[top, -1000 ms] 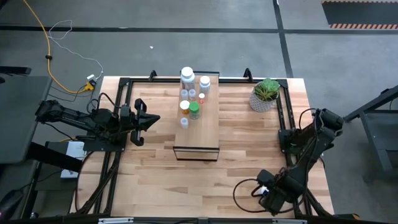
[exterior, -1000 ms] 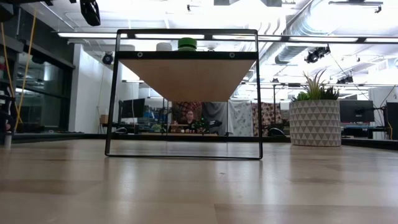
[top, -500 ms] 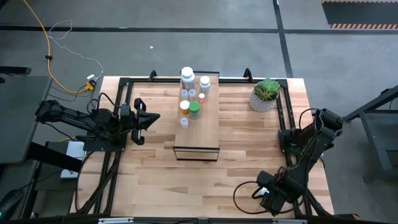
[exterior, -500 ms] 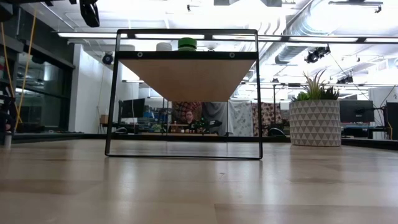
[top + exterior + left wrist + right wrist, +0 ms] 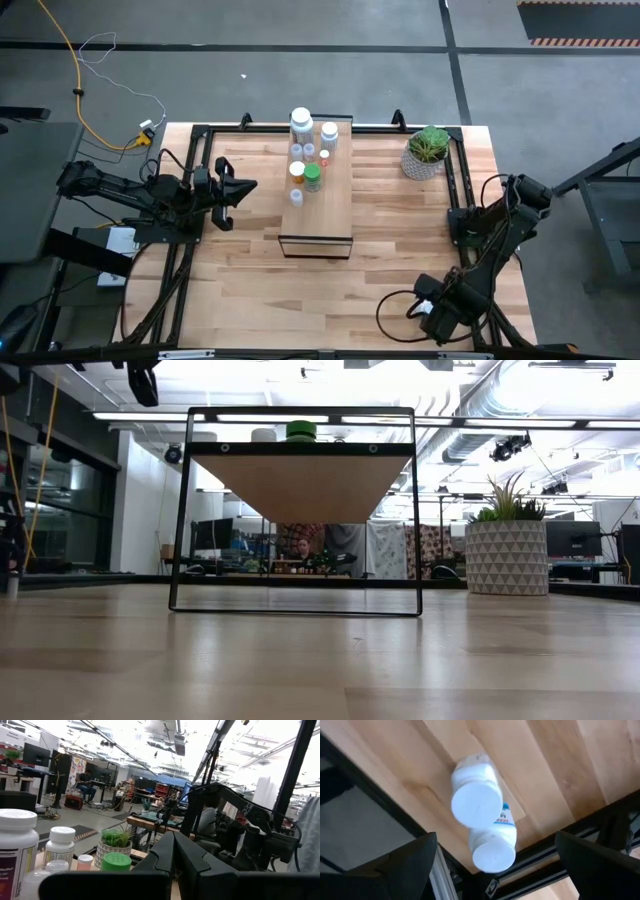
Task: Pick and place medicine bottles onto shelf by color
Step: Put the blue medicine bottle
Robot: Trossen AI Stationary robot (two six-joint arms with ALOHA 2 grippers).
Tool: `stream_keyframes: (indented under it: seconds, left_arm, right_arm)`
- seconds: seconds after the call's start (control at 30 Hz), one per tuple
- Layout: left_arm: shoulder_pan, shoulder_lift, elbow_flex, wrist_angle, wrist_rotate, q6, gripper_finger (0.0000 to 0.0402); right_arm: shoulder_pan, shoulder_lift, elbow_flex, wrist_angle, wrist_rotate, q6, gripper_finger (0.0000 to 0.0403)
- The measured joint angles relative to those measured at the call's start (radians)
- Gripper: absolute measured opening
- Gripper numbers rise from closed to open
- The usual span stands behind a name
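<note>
Near edge, right corner of the table (image 5: pixel 400 250): my right gripper (image 5: pixel 496 845) hangs above two white bottles, its fingers (image 5: pixel 410 865) released and spread wide with nothing held. Both bottles are seen cap-on from the right wrist view, the taller white bottle (image 5: pixel 476 802) touching the smaller white bottle (image 5: pixel 493 851), which shows a blue label and stands right at the table's edge by the black frame. I judge them light, rigid plastic with smooth round walls, so likely to slip in a loose pinch and to roll if knocked over. The best hold looks to be across the body just below the cap, fingers square to the wall. Since the two touch, I would take the taller one first and keep clear of its neighbour near the drop.

Middle, left side: my left gripper (image 5: pixel 240 189) waits beside the shelf (image 5: pixel 325 215), fingers clenched on nothing.

Far half of the shelf: the sorted bottles stand in a cluster, among them the green bottle (image 5: pixel 312 178) and, at the far end, a large white bottle (image 5: pixel 301 122). Any white bottle should probably go near that end.

Far right corner: potted plant (image 5: pixel 428 150), well apart from the shelf
</note>
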Motion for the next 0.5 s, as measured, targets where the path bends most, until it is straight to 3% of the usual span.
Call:
stream_keyframes:
  seconds: [0.2,0.5]
  left_arm:
    - [0.000,0.000,0.000,0.000,-0.003,-0.001,0.0000]
    - [0.000,0.000,0.000,0.000,-0.005,-0.004,0.0000]
  right_arm:
    - [0.000,0.001,-0.016,0.065,0.014,-0.079,0.0395]
    - [-0.016,0.006,-0.163,0.228,-0.012,-0.122,0.0394]
